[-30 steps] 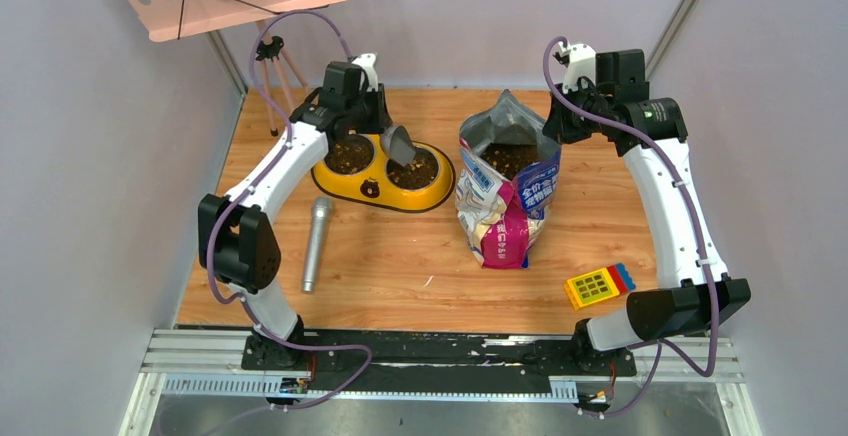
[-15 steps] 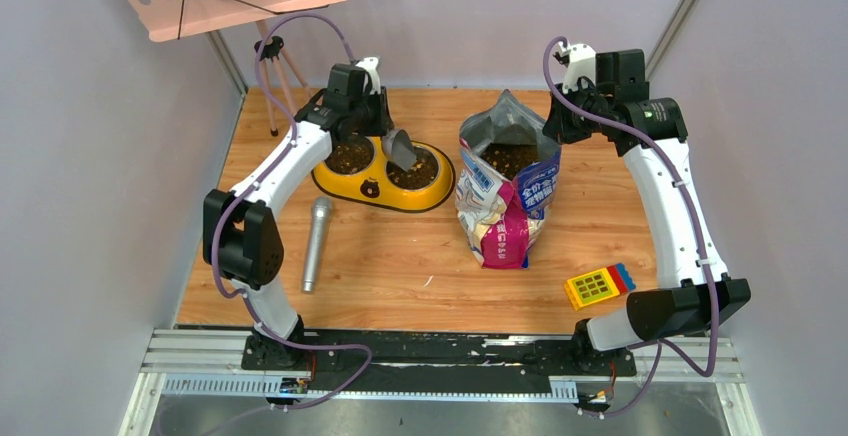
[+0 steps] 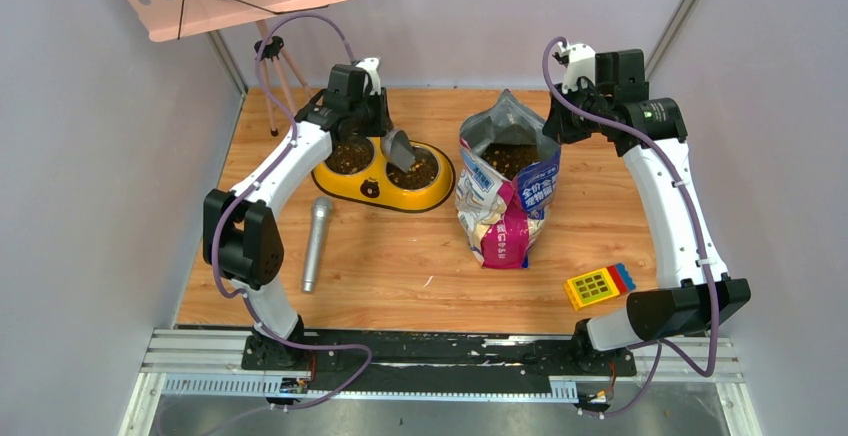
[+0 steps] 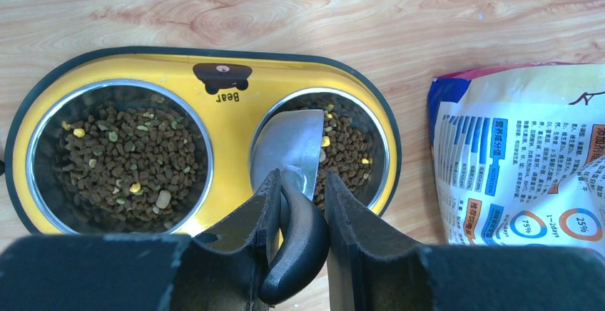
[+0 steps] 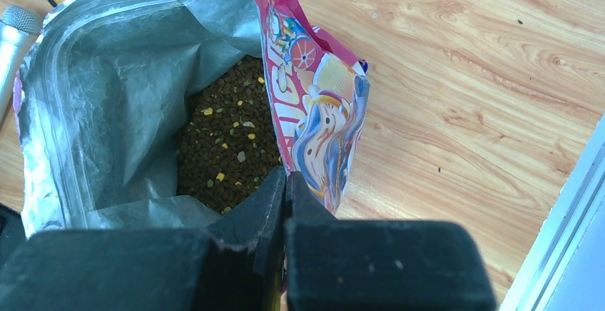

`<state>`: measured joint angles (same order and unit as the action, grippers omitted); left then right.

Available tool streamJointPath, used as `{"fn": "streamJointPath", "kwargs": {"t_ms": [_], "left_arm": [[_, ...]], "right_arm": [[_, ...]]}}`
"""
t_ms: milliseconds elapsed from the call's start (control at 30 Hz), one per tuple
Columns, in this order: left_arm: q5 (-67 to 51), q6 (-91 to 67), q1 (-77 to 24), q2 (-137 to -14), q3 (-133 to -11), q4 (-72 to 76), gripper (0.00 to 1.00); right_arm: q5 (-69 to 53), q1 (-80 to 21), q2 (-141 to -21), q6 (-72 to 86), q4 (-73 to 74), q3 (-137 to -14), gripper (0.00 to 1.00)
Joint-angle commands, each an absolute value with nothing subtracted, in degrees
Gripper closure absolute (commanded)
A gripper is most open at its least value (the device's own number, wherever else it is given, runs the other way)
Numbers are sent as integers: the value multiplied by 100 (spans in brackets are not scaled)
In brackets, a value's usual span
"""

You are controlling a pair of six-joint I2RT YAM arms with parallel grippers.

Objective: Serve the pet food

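The left arm (image 3: pixel 285 161) reaches from its base to the far side of the table (image 3: pixel 400 256), bent at the elbow, with the wrist over the yellow feeder (image 4: pixel 222 111). The left gripper (image 4: pixel 300 186) points down, and its jaws are clamped on the black handle of the metal scoop (image 4: pixel 292 140). The blade of the scoop lies just ahead of the jaws, tilted over the inner edge of the bowl nearer the bag (image 5: pixel 314 97). The pet food (image 4: pixel 128 161) fills both bowls, one ahead of the jaws and the other to the side of them.

The right arm (image 3: pixel 670 196) goes up the other side of the table and bends inward at the top. The right gripper (image 5: pixel 285 182) has its jaws pressed together on the rim of the open bag. More pet food lies inside the bag, just ahead of these jaws.
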<state>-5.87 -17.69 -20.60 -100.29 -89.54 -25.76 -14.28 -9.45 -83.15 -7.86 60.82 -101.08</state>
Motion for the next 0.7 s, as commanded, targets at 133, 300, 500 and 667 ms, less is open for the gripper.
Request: {"fn": "streamJointPath", "kwargs": {"t_ms": [133,300,500,667], "left_arm": [[-987,-1750,-2098,-9596,-9021,-2343,100],[-1050,-1853,-2116,-9488,-8947,-2287,100],[-1082,-1884,-2118,-9519,-8849,-2256,100],[-1099,-1879,-2123,-9618,-8761,-2261,100]], "right_arm": [[-1425,-942,-8033,-844,5670,-10133,100],[-1407,-945,-7991,-839,5673,-10112,100],[-1413,-948,-7981,-817,5674,-10132,100],[-1404,-944,-7922,-809,5681,-10093,100]]}}
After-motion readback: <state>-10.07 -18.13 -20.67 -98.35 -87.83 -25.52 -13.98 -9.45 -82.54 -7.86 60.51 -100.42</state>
